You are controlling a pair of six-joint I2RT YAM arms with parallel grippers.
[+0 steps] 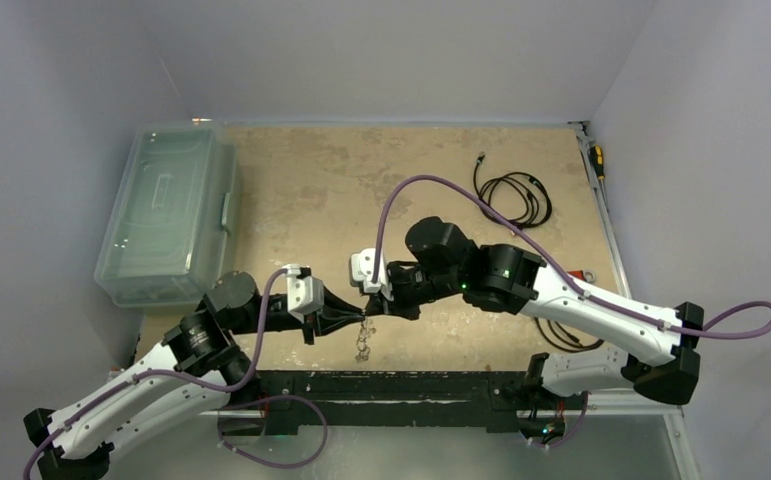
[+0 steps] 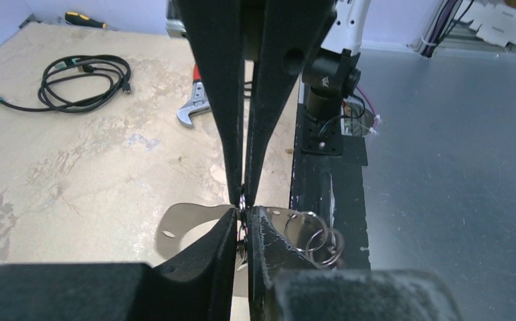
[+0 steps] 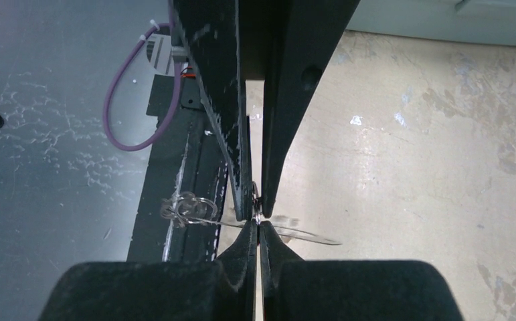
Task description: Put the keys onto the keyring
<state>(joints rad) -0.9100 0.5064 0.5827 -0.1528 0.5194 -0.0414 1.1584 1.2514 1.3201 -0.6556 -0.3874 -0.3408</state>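
Top view, lower centre: left fingers (image 1: 341,315) and right fingers (image 1: 401,303) meeting tip to tip above the surface (image 1: 361,200), near its lower edge, small linked rings (image 1: 363,343) dangling beneath.

Left wrist view, lower middle: left fingers slightly open around the keyring (image 2: 178,231), a flat silvery crescent held off the surface; right fingers reaching down from the top, pinching the same spot.

Right wrist view, centre: keyring edge-on, clamped by the right pair only.

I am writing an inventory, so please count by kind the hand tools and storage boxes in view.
Wrench: 1
Screwdriver: 1
Clear plastic box: 1
Total: 3
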